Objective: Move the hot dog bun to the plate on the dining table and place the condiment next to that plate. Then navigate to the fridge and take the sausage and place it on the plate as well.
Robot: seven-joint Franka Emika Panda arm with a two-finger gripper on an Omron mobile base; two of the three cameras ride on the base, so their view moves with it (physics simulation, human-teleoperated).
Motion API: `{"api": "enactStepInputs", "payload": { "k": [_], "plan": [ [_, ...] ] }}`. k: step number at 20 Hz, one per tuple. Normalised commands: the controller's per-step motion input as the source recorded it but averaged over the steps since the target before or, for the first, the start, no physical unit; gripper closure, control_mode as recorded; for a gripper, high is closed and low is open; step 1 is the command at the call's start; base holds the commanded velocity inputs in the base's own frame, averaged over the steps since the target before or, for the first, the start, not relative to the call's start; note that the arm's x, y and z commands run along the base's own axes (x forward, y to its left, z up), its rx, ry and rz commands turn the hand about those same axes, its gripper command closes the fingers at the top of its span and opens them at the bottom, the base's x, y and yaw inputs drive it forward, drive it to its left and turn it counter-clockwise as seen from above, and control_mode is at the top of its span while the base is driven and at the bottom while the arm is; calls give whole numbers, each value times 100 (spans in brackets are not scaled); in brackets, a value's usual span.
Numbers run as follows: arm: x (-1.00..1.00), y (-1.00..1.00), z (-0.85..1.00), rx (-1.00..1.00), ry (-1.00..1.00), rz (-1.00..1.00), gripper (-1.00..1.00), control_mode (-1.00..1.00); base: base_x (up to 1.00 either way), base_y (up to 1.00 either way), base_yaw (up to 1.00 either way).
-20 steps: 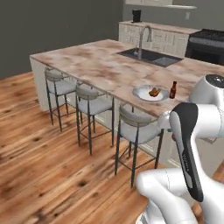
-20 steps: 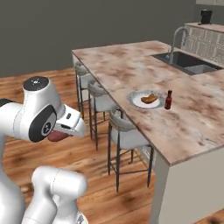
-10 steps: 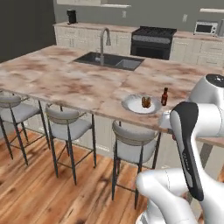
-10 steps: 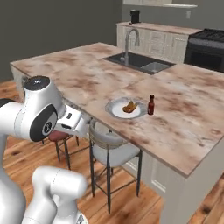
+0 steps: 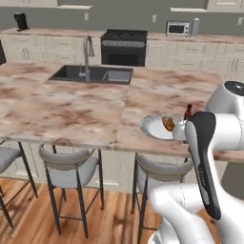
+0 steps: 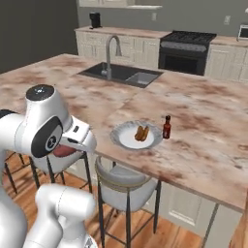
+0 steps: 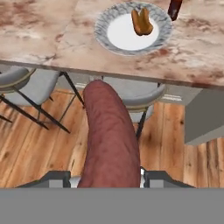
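My gripper [image 7: 109,177] is shut on the dark red sausage [image 7: 109,135], which juts forward over the wood floor, short of the dining table's [image 7: 35,30] edge. In the right base view the sausage [image 6: 60,151] shows under my hand, low and left of the plate. Near the table's front edge lies the pale grey plate [image 7: 103,22] with the orange-tan hot dog bun [image 7: 142,22] on it. The condiment [image 7: 175,8] stands just beside the plate. From the base views I see the plate [image 6: 118,138] [image 5: 150,129], the bun [image 6: 141,133] [image 5: 167,124] and the condiment [image 6: 167,127] [image 5: 188,112].
Grey-seated stools [image 6: 123,181] [image 5: 64,167] stand tucked under the table's near edge, one right below the plate. The dark sink [image 5: 93,74] and steel faucet [image 5: 87,47] sit farther back on the table. A stove [image 5: 123,45] and cream cabinets line the back wall.
The whole picture has shifted as the base drove and turned: the dining table is now straight ahead and closer. The sausage stays in the gripper.
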Motion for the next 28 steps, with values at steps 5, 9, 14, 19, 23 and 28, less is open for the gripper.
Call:
{"api": "enactStepInputs", "payload": {
  "k": [5, 9, 14, 19, 23, 28],
  "plan": [
    [0, 0, 0, 0, 0, 0, 100, 100, 100, 32, -34],
    [0, 0, 0, 0, 0, 0, 100, 100, 100, 19, -34],
    [60, 0, -4, 0, 7, -13, 100, -100, 39, 0, -15],
    [100, -14, -29, 0, 4, 0, 100, -100, 0, 0, 0],
    [98, -11, -72, 0, 2, 4, 100, -100, 0, 0, 0],
    [86, 0, -99, 0, 0, 6, 100, -100, 0, 0, 0]
  ]
}}
